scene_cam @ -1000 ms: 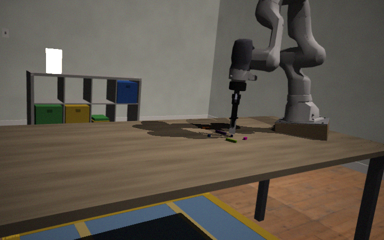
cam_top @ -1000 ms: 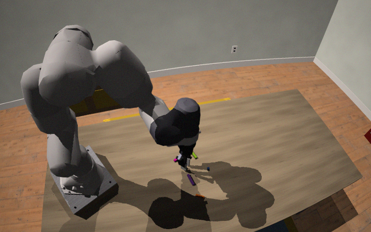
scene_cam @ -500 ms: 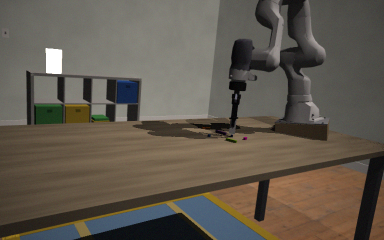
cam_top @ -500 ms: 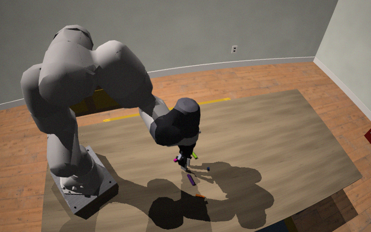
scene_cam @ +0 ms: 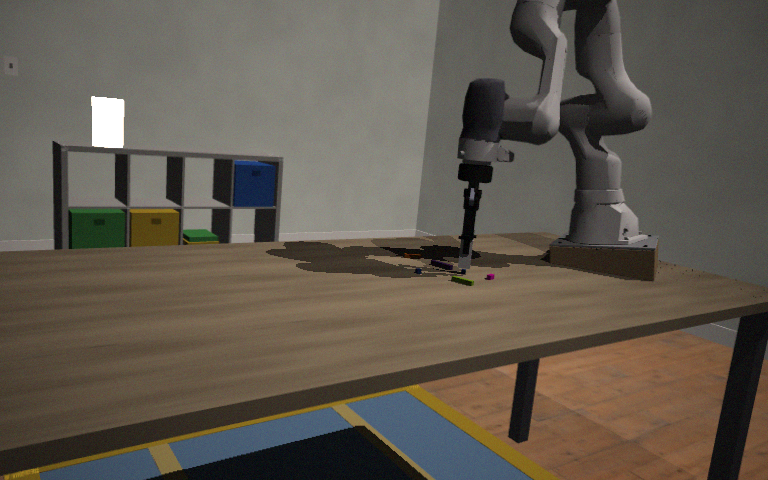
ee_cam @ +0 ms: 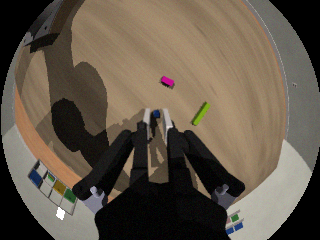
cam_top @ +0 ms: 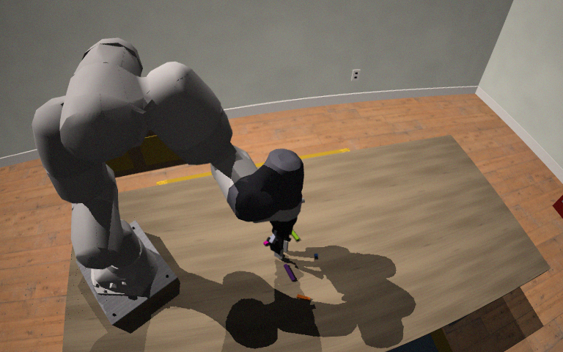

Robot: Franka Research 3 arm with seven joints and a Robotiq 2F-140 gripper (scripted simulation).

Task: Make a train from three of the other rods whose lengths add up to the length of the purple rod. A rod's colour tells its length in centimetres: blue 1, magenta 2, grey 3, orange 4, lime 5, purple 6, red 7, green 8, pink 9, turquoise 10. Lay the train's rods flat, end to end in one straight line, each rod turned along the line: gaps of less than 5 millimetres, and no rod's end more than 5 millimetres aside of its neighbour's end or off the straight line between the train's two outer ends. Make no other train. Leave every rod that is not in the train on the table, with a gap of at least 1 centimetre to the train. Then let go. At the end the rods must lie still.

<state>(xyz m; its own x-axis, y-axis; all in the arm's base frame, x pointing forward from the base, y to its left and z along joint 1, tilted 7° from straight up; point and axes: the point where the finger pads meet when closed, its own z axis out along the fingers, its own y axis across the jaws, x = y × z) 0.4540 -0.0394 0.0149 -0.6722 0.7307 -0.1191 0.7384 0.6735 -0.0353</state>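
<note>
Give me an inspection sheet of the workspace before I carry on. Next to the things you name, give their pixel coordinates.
Surface: wood-grain table (cam_top: 394,195) (scene_cam: 226,322) (ee_cam: 225,55), partly shadowed.
Job's things: purple rod (cam_top: 289,272) (scene_cam: 441,264), orange rod (cam_top: 303,297) (scene_cam: 412,255), lime rod (cam_top: 295,235) (scene_cam: 462,280) (ee_cam: 201,114), magenta rod (cam_top: 266,243) (scene_cam: 490,276) (ee_cam: 167,81) and two blue rods, one by the fingertips (scene_cam: 463,271), one apart (cam_top: 316,256) (scene_cam: 417,271); no train formed.
Clutter: nothing seen.
Gripper (scene_cam: 464,267) (ee_cam: 156,115): slightly open, apparently holding nothing.
Cables: nothing seen.
Surroundings: walls, plank floor (cam_top: 415,114) (scene_cam: 651,390).

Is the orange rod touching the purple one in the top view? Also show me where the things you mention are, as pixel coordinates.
No, the orange rod (cam_top: 303,297) (scene_cam: 412,255) lies apart from the purple rod (cam_top: 289,272) (scene_cam: 441,264), with bare table between them.
</note>
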